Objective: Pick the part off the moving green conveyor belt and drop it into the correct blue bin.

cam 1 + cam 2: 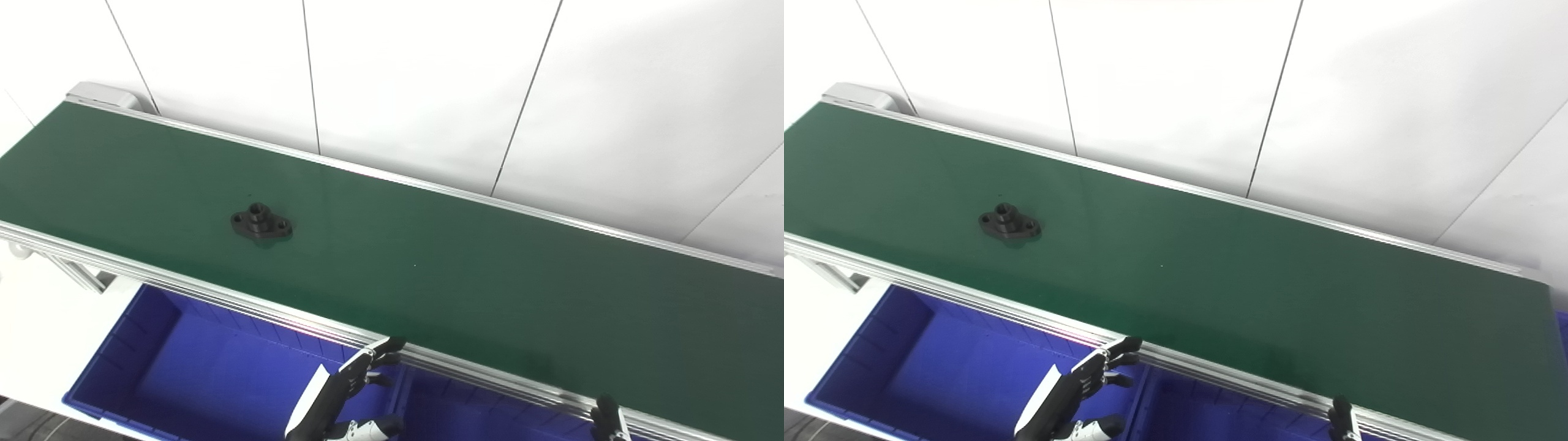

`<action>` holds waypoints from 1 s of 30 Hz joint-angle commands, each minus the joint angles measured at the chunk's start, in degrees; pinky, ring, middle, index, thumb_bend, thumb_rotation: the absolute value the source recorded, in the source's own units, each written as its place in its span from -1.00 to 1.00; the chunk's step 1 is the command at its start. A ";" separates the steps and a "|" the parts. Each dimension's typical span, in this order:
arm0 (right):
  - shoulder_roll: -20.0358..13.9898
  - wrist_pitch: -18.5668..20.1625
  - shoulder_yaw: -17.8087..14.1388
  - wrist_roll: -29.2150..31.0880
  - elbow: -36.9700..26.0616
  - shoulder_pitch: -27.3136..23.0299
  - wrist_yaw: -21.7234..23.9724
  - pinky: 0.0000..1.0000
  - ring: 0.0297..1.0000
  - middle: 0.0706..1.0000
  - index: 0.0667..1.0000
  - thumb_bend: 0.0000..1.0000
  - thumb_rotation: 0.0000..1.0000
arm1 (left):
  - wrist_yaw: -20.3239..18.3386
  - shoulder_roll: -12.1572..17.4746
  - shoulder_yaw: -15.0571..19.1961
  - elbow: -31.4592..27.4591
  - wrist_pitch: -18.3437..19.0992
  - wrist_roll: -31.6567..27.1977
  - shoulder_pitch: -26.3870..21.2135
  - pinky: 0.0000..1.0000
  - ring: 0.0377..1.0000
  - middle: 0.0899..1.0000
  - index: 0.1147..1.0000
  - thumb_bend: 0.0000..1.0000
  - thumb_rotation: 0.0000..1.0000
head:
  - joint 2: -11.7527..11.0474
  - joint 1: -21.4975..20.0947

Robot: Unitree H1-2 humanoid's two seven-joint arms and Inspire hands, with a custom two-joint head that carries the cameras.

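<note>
Black part (261,223) lies flat on the green belt (465,275), toward the belt's left end, well apart from both hands. Left hand (346,392) hovers below the belt's near rail over the blue bin (122,361), fingers spread, holding nothing. Right hand (607,419) shows only a dark tip at the belt's near rail; spread or closed, cannot tell.

Risk: the belt moves, so a late or mistimed reach lets the part slip past. The low flange gives little to grip and may skid. Fingers could catch the rail.

No readable writing or labels anywhere.
</note>
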 commanded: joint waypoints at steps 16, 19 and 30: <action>2.05 -3.53 -0.38 -5.31 -4.68 -1.20 -1.13 1.00 0.98 1.00 1.00 0.66 1.00 | 0.22 1.00 0.62 -0.40 -1.12 -1.90 -1.40 0.41 0.67 0.75 0.69 0.62 0.50 | -0.22 -2.11; 2.79 -3.65 -0.51 -10.87 -7.52 -1.87 -2.59 1.00 0.99 1.00 1.00 0.68 1.00 | 0.38 1.38 0.85 -0.07 -1.41 -1.63 -1.81 0.42 0.67 0.76 0.71 0.58 0.51 | -0.25 -2.77; 7.04 1.94 0.39 -20.39 -13.87 -11.07 -3.63 0.94 0.96 1.00 0.98 0.59 0.98 | 0.49 2.24 1.10 1.71 -2.69 -2.56 -3.13 0.40 0.66 0.76 0.73 0.59 0.52 | -0.79 -4.59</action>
